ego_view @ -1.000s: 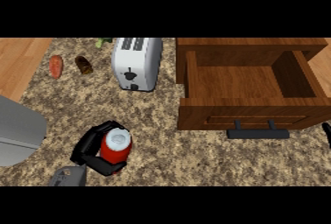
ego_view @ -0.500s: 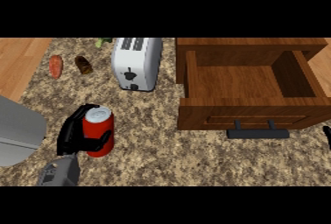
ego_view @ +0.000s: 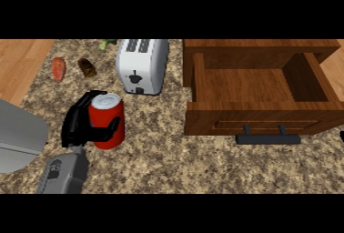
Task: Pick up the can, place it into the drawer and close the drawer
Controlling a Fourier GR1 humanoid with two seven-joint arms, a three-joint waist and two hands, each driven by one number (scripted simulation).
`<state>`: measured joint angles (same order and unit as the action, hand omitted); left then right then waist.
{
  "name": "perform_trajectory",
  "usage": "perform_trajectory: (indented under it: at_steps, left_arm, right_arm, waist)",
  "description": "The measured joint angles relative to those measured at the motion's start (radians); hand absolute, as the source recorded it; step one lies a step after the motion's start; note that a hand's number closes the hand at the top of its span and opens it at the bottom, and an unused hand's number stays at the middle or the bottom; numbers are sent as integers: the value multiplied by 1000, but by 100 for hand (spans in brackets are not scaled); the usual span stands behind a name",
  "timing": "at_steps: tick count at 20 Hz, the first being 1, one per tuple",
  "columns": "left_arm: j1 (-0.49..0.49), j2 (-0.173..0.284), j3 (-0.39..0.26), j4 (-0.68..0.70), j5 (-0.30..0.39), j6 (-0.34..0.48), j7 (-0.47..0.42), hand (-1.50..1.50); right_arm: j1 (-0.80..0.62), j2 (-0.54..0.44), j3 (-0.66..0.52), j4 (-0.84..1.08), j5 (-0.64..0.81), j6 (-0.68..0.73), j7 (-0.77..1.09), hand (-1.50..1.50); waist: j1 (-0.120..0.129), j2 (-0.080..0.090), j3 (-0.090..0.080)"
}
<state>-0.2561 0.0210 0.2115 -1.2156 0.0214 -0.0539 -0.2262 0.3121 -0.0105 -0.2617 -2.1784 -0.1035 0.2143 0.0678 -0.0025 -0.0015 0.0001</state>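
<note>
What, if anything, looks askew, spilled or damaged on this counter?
Nothing stands out. The red can is upright in the left hand, nothing has spilled, and the wooden drawer stands open. The toaster looks intact.

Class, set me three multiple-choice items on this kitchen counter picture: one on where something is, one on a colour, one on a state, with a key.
1. Where is the toaster?
A. left of the drawer
B. inside the drawer
C. right of the drawer

2. What colour is the can?
A. green
B. red
C. blue

3. How is the drawer?
A. shut
B. open, nothing inside
C. open, can inside

Key: 1 A, the toaster stands left of the wooden drawer. 2 B, its body is red with a silver top. 3 B, the bare wooden bottom shows, and the left hand holds the can out on the counter.
</note>
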Motion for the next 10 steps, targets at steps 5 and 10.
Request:
perform_trajectory:
  at_steps: [5,10]
  left_arm:
    - [-59,-14,-86,-85,-19,74,85,150]
    - [-148,-19,-186,-151,-25,173,203,150]
  right_arm:
    - [23,1,-8,-33,-28,12,14,-150]
    - [11,-7,-21,-45,-34,12,33,-150]
  waist:
    - [-3,0,0]
    - [-5,0,0]
